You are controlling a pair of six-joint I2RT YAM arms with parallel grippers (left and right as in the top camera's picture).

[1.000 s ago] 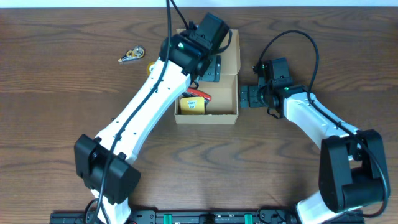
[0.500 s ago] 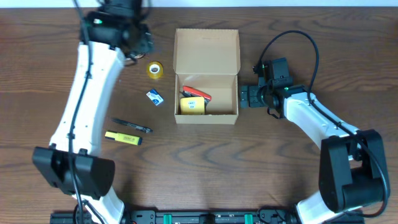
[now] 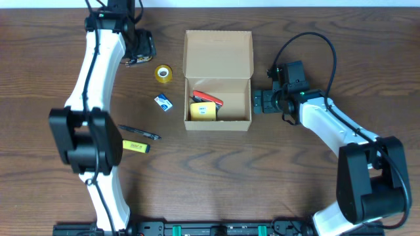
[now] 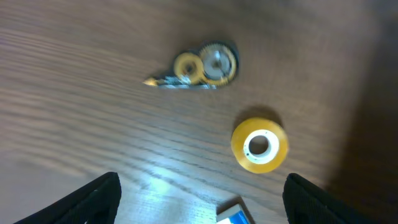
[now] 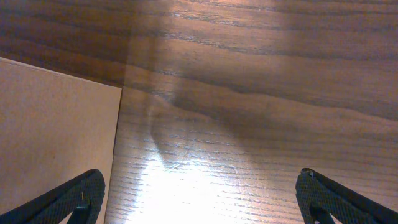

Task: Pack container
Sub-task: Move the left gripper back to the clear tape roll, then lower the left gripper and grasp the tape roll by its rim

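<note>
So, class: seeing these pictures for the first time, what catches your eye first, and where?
The open cardboard box in the middle stands out, with yellow and red items already inside. Left of it lie a yellow tape roll and a correction tape dispenser, with the left end effector open above them; the right end effector sits open beside the box's right wall.

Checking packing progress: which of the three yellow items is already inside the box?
The rectangular item in the cardboard box, beside the red item; the tape roll and highlighter lie on the table, left of it.
</note>
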